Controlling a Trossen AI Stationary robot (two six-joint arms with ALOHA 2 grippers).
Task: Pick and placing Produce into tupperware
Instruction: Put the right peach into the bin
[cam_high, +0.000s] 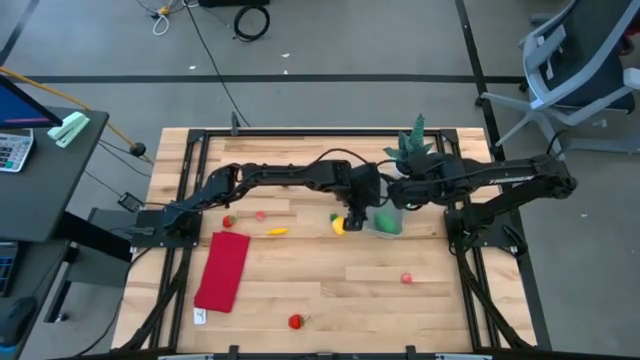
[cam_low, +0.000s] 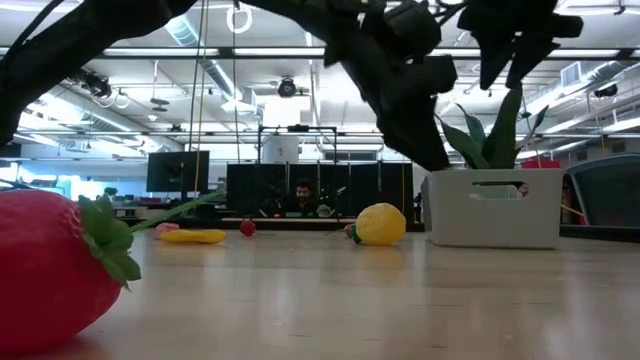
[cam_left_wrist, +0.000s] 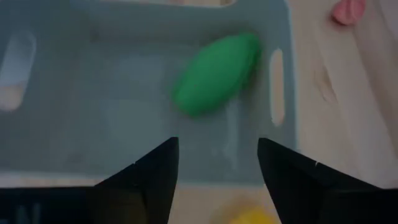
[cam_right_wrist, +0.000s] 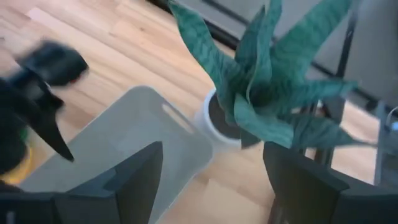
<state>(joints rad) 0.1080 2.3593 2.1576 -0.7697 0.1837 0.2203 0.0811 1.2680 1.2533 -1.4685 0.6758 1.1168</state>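
Observation:
The tupperware (cam_high: 388, 222) is a greyish translucent tub standing on the table right of centre, with one green toy vegetable (cam_left_wrist: 216, 73) lying on its floor. My left gripper (cam_left_wrist: 217, 146) hovers open over the tub's rim, above a yellow lemon (cam_high: 340, 225) that lies just outside the tub. My right gripper (cam_right_wrist: 214, 149) is open too and hangs above the tub's far side, beside the potted plant (cam_right_wrist: 273, 87). More produce lies on the wood: a yellow piece (cam_high: 278, 231), a red piece (cam_high: 230, 221), a pink piece (cam_high: 260, 214), another pink piece (cam_high: 407, 278) and a strawberry (cam_high: 295, 321).
A flat red cloth (cam_high: 223, 270) lies at the table's near left. The spiky green plant (cam_high: 418, 150) stands just beyond the tub, close to my right arm. In the low view the strawberry (cam_low: 50, 260) sits very near the camera. Both arms crowd the space over the tub.

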